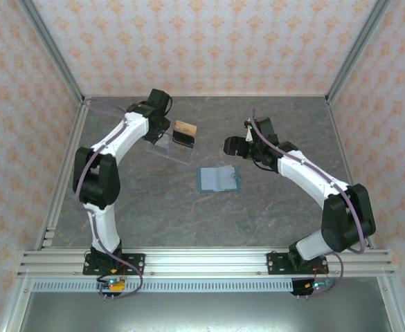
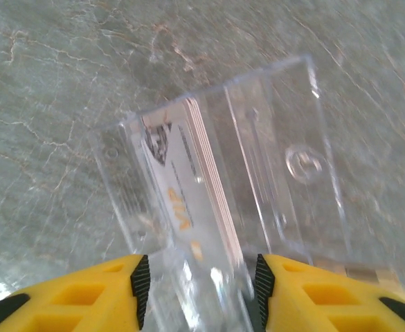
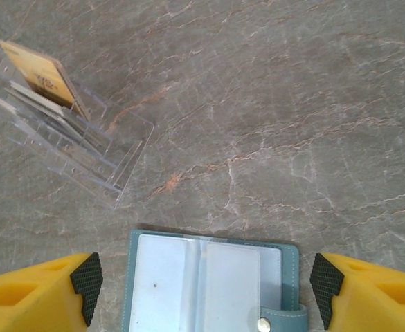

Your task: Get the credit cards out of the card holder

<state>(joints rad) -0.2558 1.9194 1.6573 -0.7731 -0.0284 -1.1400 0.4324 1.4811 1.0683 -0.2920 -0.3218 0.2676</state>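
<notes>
The left gripper (image 2: 199,282) and right gripper (image 3: 205,283) were open; a crooked left retreat could topple the cards (image 2: 188,200) in the tray (image 2: 306,138).

Teal card holder (image 1: 219,178) open flat mid-table; cards (image 1: 183,131) upright in tray (image 1: 163,147).

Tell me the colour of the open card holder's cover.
Teal-blue. The card holder lies open, and its cover's edge shows best in the right wrist view.
</notes>
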